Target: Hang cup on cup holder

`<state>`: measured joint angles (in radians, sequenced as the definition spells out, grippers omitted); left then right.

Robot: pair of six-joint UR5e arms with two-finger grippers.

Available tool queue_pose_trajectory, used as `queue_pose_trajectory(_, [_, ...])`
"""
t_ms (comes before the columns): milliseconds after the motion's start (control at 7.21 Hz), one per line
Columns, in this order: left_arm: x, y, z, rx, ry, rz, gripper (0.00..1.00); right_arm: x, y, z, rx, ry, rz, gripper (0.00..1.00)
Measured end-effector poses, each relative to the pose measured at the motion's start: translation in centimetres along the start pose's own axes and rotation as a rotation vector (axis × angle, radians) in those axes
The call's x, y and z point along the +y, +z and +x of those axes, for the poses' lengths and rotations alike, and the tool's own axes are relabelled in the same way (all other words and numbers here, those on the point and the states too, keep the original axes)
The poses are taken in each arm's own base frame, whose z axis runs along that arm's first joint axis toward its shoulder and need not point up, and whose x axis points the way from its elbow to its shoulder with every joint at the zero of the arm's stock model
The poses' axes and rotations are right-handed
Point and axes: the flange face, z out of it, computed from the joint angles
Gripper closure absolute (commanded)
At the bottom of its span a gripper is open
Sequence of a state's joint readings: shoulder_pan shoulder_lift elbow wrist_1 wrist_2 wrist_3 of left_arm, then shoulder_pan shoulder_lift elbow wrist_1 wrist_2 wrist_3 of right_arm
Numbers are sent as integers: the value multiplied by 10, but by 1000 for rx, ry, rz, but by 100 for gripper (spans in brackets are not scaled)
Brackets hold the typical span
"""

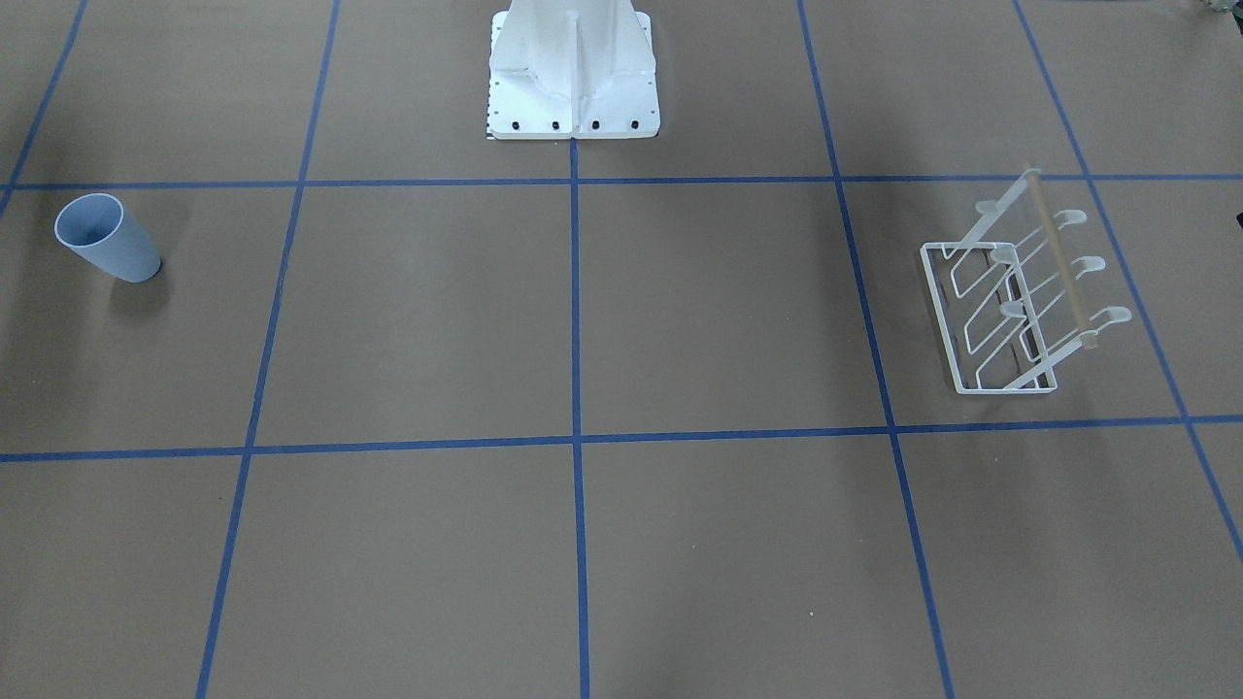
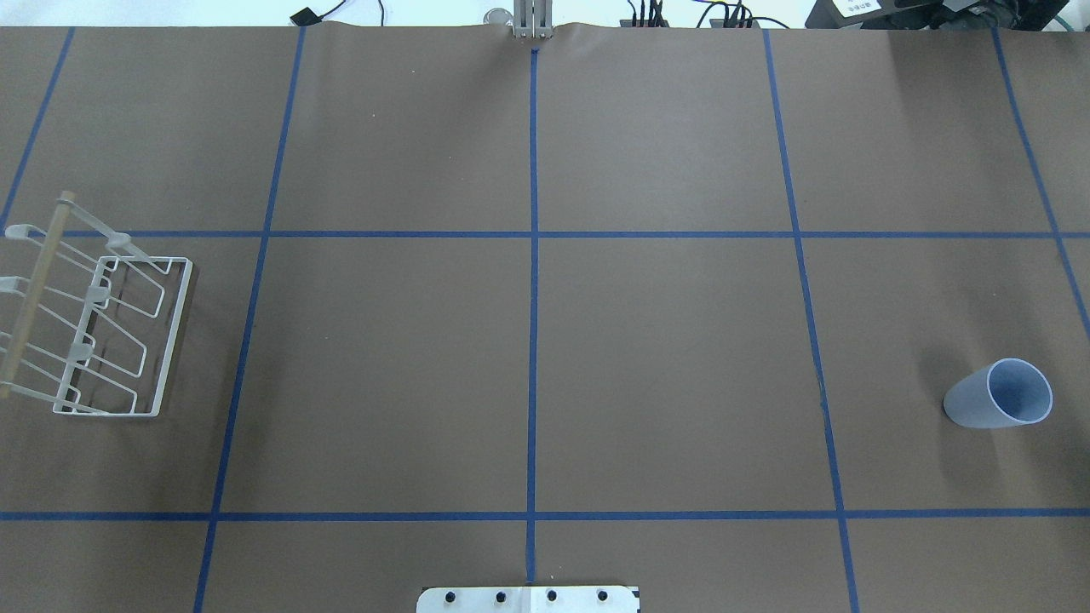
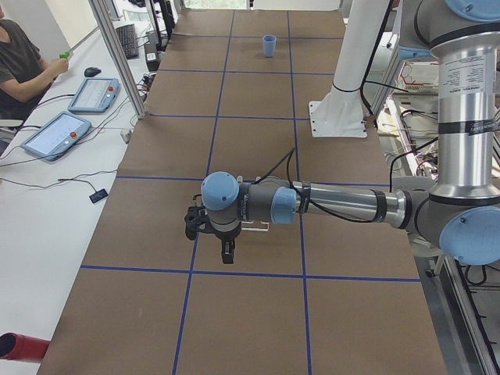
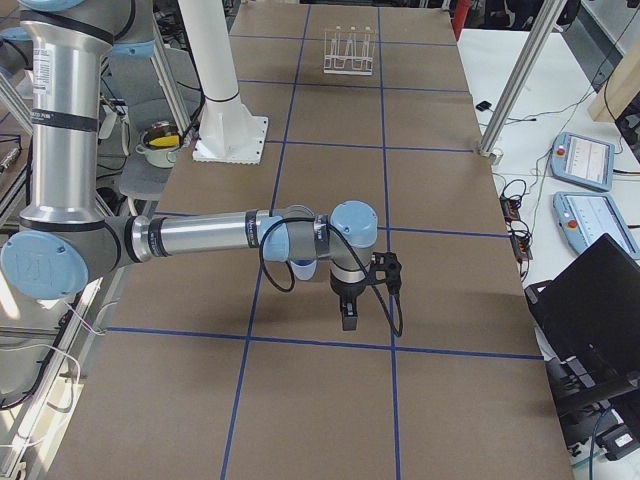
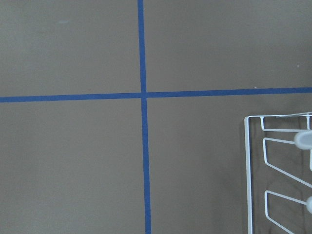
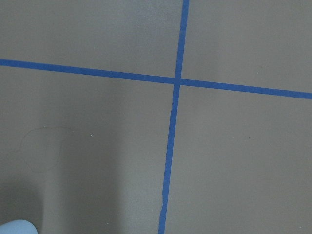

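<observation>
The pale blue cup stands upright, rim up, on the brown table at the robot's right end. Its edge shows in the right wrist view. The white wire cup holder with its tan wooden bar stands at the robot's left end, with no cup on its pegs. Part of it shows in the left wrist view. My left gripper hangs above the table beside the holder. My right gripper hangs near the cup. Both show only in the side views, so I cannot tell whether they are open or shut.
The robot's white pedestal stands at the table's robot-side middle. Blue tape lines divide the brown surface into squares. An operator sits at a side desk with tablets. An aluminium post stands at the table's operator-side edge.
</observation>
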<state>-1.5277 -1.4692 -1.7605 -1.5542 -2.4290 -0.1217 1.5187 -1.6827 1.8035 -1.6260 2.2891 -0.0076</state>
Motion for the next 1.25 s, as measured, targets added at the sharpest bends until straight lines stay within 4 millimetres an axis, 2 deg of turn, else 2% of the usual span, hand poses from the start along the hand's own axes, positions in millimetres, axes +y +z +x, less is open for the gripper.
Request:
queue_pose_trajectory(832, [-1,-12,13,13,30,28,1,5,12,7,-23,14,-25,0])
queue_pose_trajectory(1248, [-1,-14,17,16,40,34,1,6,18,1,-101,16,-38,0])
